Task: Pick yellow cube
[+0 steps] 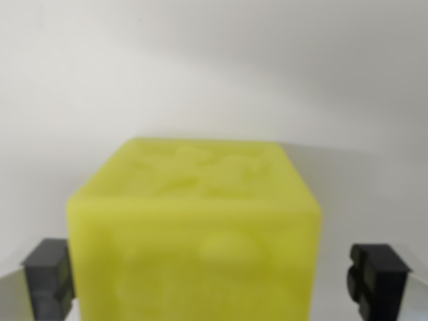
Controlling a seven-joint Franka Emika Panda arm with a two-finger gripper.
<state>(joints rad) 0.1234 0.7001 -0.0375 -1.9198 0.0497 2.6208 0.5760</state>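
Note:
A translucent yellow cube (194, 221) fills the lower middle of the wrist view, blurred by closeness, with faint embossed shapes on its top and front faces. It sits on a white surface. My gripper (212, 281) straddles the cube. The dark left fingertip (48, 275) sits right against the cube's left side. The dark right fingertip (378, 279) stands a small gap away from the cube's right side. The jaws are open around the cube, not pressing on both sides.
A plain white surface (214, 73) stretches behind and around the cube, with a soft shadow to the cube's right. Nothing else is in view.

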